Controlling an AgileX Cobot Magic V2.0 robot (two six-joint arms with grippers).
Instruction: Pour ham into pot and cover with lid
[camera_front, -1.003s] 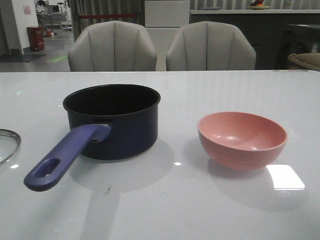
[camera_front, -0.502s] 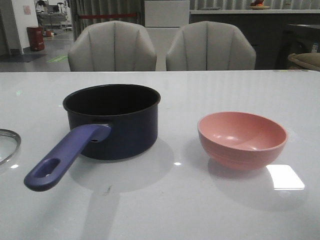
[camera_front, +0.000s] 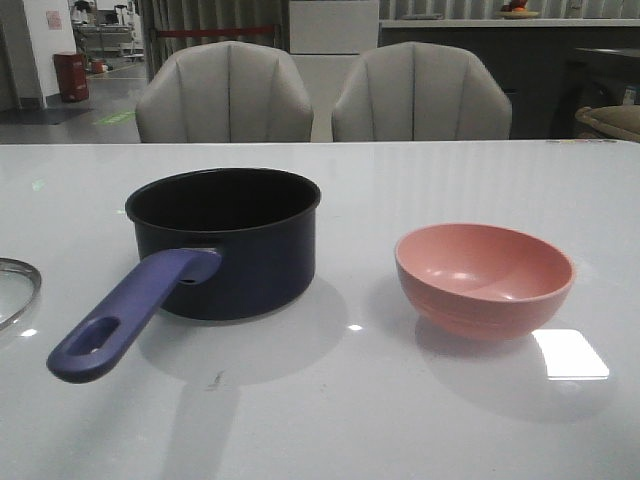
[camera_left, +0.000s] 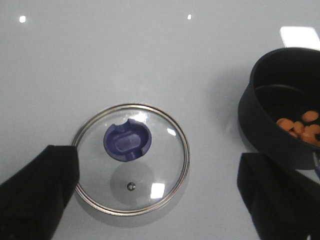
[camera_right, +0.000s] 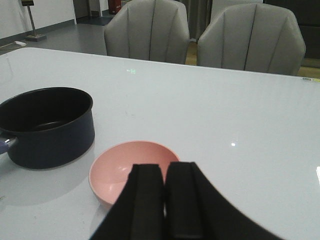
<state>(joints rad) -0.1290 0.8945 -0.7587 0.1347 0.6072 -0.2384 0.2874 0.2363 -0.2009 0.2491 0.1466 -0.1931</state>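
Orange ham (camera_left: 300, 125) lies in the pot (camera_front: 228, 243); nothing shifts on the table across the front views. My left fingers (camera_left: 37, 192) spread above the lid (camera_left: 131, 158), ready to grasp; right fingers (camera_right: 147, 200) pressed together.

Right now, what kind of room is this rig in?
Probably a showroom or lab mock-up of a dining area: a glossy white table, two padded chairs behind it, and an open hall with equipment beyond.

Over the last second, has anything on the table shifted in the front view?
No visible change: the pot, the pink bowl and the lid edge at the table's left all sit where they were. Neither gripper shows in the front view.
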